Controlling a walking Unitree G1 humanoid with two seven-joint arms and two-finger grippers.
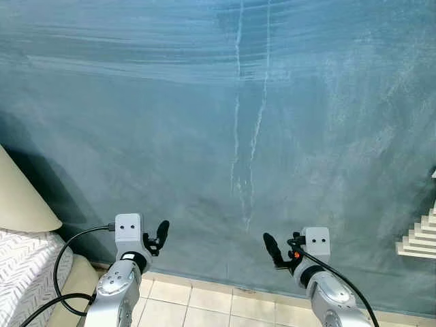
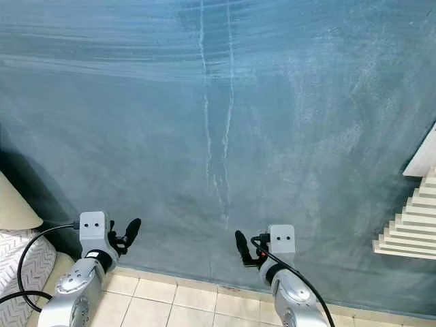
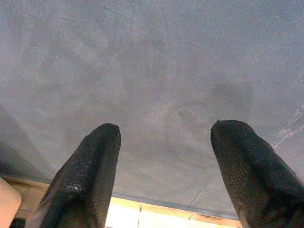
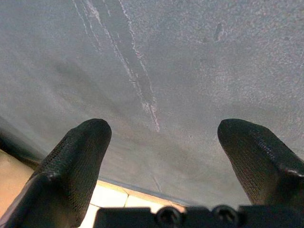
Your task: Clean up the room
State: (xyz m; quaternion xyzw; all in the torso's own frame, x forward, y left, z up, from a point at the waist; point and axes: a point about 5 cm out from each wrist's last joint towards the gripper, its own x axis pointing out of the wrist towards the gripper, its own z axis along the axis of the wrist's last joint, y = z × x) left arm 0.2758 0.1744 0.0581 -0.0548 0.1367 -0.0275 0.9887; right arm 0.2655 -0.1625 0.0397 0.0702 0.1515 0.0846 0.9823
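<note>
Both grippers, left (image 1: 162,231) and right (image 1: 271,244), fingers wide and empty, near the wall (image 1: 225,136): walking forward risks hitting it

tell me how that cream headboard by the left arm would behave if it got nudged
How heavy the headboard is and how firmly it is held can't be told from here, so how it would behave if nudged is unclear. The open left gripper hangs beside it, apart.

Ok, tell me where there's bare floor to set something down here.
Bare tiled floor runs along the foot of the blue wall, between the left gripper and right gripper. The far left is crowded: headboard, patterned bedding, black cable.
</note>
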